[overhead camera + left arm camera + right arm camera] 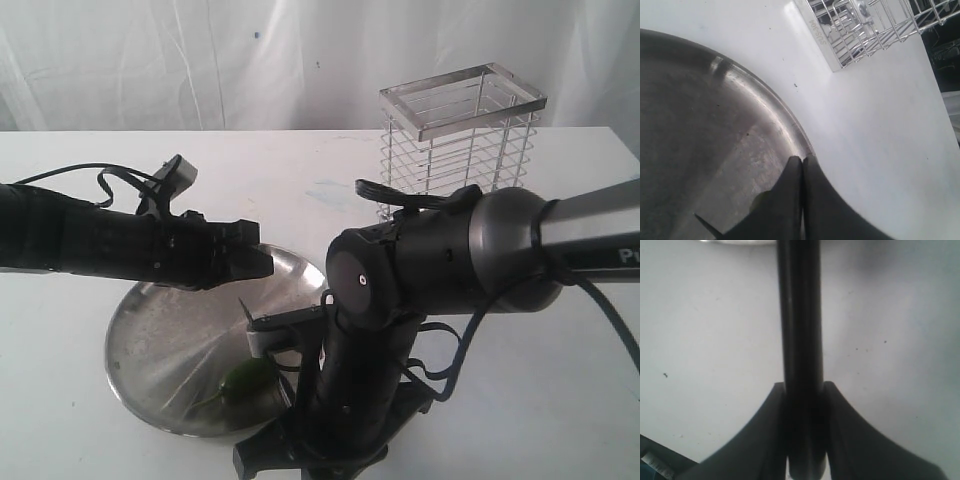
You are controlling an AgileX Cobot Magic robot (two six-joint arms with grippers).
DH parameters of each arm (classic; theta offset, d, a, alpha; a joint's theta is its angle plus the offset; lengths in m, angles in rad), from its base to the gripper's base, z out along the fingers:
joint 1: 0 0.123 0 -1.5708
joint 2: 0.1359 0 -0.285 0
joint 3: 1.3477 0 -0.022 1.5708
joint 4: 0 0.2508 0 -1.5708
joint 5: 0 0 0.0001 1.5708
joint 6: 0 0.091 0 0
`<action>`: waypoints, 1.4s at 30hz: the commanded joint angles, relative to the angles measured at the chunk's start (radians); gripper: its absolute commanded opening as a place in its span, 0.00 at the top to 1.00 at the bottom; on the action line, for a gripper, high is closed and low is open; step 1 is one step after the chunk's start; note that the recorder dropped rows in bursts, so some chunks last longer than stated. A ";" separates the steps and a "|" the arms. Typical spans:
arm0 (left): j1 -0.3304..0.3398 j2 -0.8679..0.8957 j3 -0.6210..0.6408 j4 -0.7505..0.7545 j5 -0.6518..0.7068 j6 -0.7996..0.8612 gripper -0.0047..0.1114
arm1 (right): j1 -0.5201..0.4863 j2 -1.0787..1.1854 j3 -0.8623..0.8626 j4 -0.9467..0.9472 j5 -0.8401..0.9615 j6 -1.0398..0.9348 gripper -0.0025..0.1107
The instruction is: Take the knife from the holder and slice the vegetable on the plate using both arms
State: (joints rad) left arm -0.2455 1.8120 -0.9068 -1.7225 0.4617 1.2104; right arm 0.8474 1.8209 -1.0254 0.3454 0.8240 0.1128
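The steel plate [165, 340] lies on the white table, with the green chilli vegetable [243, 382] near its front rim. My left gripper [262, 262] hovers over the plate's far right side, shut and empty; in the left wrist view its gripper [802, 159] sits just above the plate [700, 125] rim. My right gripper [804, 385] is shut on the black knife [800, 335], whose handle runs out between the fingers toward the plate. A dark knife tip [706, 223] shows over the plate. The right arm [400, 270] hides its own gripper in the exterior view.
The silver wire holder [455, 140] stands upright at the back right, empty as far as I can see, and also appears as the holder [865, 25] beyond the plate. White cloth hangs behind the table. The right arm's cables loop in front.
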 commanded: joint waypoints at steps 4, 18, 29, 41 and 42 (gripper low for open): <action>0.004 -0.009 0.000 -0.004 0.004 0.020 0.96 | 0.002 0.002 0.003 0.018 -0.006 -0.031 0.98; 0.004 -0.007 0.000 0.020 0.004 0.020 0.96 | 0.002 0.002 0.003 0.022 -0.009 -0.033 0.98; 0.004 -0.007 0.004 0.179 -0.038 0.021 0.96 | 0.002 0.002 0.003 0.026 -0.011 -0.031 0.98; 0.002 -0.007 0.112 0.221 -0.293 0.029 0.96 | 0.002 0.002 0.003 0.026 -0.024 -0.013 0.98; 0.002 -0.007 0.114 0.224 -0.293 0.029 0.96 | 0.002 0.002 0.003 0.026 -0.024 -0.013 0.98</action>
State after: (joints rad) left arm -0.2455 1.8120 -0.8087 -1.4981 0.1985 1.2341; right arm 0.8474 1.8209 -1.0254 0.3668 0.8053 0.0978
